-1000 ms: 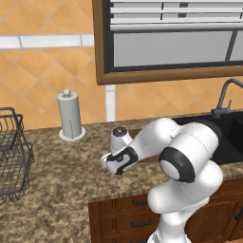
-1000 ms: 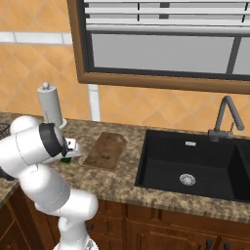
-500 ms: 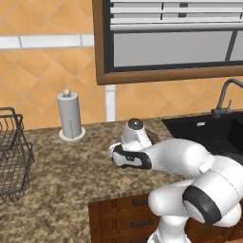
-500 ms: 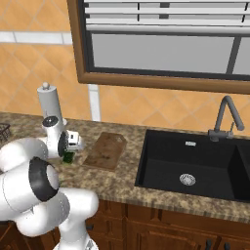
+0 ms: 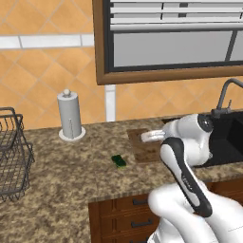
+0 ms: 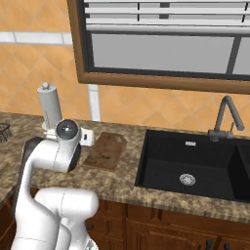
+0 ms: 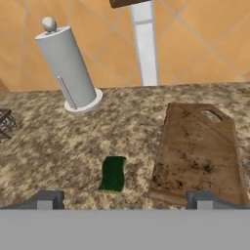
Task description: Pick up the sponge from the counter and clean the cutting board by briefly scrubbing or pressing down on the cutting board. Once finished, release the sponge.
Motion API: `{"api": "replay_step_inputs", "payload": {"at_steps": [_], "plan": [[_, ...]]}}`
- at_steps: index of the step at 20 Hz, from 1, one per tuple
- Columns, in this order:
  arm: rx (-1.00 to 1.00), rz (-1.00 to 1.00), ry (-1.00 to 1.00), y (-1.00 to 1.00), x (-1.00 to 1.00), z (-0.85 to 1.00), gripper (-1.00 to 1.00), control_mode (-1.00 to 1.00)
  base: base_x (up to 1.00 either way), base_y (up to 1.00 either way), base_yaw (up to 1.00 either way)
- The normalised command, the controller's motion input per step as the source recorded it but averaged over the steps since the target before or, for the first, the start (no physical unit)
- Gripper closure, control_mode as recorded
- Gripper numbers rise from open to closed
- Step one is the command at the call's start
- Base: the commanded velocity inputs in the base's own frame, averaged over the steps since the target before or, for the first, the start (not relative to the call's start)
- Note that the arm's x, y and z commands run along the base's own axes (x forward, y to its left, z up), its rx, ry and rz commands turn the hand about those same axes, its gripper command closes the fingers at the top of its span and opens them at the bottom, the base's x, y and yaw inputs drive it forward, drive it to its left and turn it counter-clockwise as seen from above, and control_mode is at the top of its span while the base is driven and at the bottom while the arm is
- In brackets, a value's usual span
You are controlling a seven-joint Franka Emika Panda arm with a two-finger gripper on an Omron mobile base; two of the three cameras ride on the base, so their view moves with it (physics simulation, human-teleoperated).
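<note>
One thing stands out against the picture of a second ago: the white arm has swung from over the left part of the speckled brown-and-tan granite worktop (image 5: 61,166) towards the board. The small flat dark green sponge, which half a second ago sat close against the hand, now lies alone on the granite.

Going by size, the worktop carries a thin brown wooden cutting board (image 7: 197,156) with dark grain marks and a handle hole at its far end. It lies flat, near the black sink basin (image 6: 190,166). A grey paper-towel roll on its stand (image 5: 70,116) is upright by the wall, well apart from the board. Smallest is the sponge (image 7: 113,173), flat on the granite just beside the board's left edge, apart from it and touching nothing else.

In the hand view the gripper (image 7: 124,200) has its jaws spread wide and empty, with the sponge between and beyond the two dark tips.

My reading is that the sponge has been let go, which is the task's closing step. It rests beside the board, not on it. Whether the scrub truly counted cannot be told from here.
</note>
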Motion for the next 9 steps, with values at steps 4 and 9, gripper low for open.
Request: {"api": "replay_step_inputs", "payload": {"at_steps": [4, 9], "plan": [[0.25, -0.08, -0.34, -0.82, -1.0, 1.0, -1.0, -1.0, 0.0, 0.0, 0.0], [0.21, -0.13, -0.31, -0.75, -1.0, 1.0, -1.0, -1.0, 0.0, 0.0, 0.0]]}}
